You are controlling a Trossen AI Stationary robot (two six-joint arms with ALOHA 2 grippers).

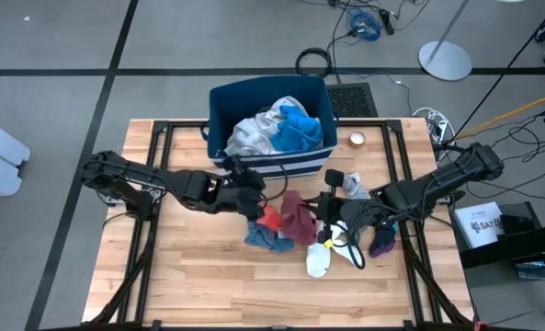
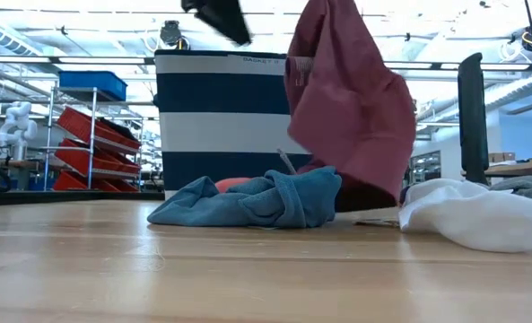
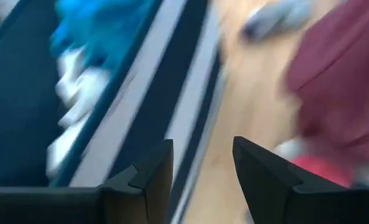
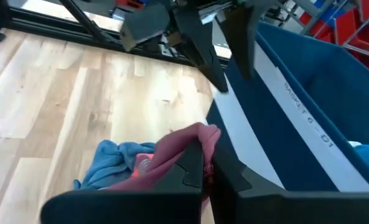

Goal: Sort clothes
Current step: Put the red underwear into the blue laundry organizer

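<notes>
Right fingers [image 4: 200, 171]: closed on a fold of the maroon piece [image 4: 172, 155]; the cloth is pinched at its upper edge, and the rest is seen hanging below in the low view [image 2: 351, 108].
Right gripper [image 1: 330, 204]: placed at table centre, at about 5 o'clock from the bin [image 1: 272, 119] and just short of its front wall.
Left fingers [image 3: 147, 180]: parted, nothing between them; the bin's striped wall and rim are seen directly past them.
Left gripper [image 1: 251, 195]: held at 7 o'clock from the bin, near its front wall, at 9 o'clock from the right gripper.
Clothes in bin: a white garment [image 1: 254, 136] and a bright blue one [image 1: 300, 129] are lying inside.
Clothes on table: a blue piece [image 2: 257, 199] and a red piece [image 1: 270, 219] lie under and beside the maroon one; a white garment [image 2: 472, 211] and socks [image 1: 320, 259] lie at 4 to 5 o'clock from the bin.
Step judged in hand: the maroon piece is being carried to the bin.
Method advised: the pinch should be kept firm and the piece lifted until its hem is above the rim before it is moved toward 12 o'clock.
Risk noted: the hanging cloth may be caught on the rim or may drag the blue piece along.
Clearance: the left gripper should be kept out of the right arm's path, as they are close.
</notes>
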